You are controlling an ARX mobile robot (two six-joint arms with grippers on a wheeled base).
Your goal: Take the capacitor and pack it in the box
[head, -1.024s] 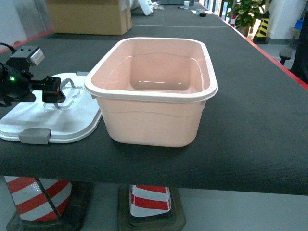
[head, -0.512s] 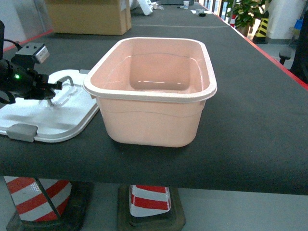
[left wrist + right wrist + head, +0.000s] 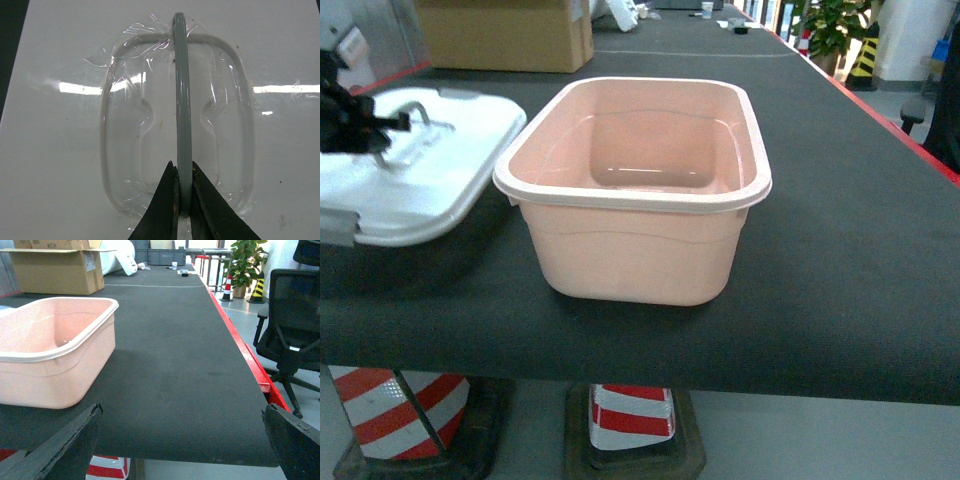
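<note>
Lifted off the worktop point(image 3: 840, 250) since 1 second ago, the lid point(image 3: 430, 160) hangs left of the open box point(image 3: 635, 190) from the left claw point(image 3: 181, 200) pinched on its handle point(image 3: 183, 110), best carried level over the rim; right claw point(image 3: 180, 440) gapes empty.

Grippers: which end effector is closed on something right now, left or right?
The left end effector, shut on the lid's grey handle. The right end effector is spread wide over the black table, holding nothing.
</note>
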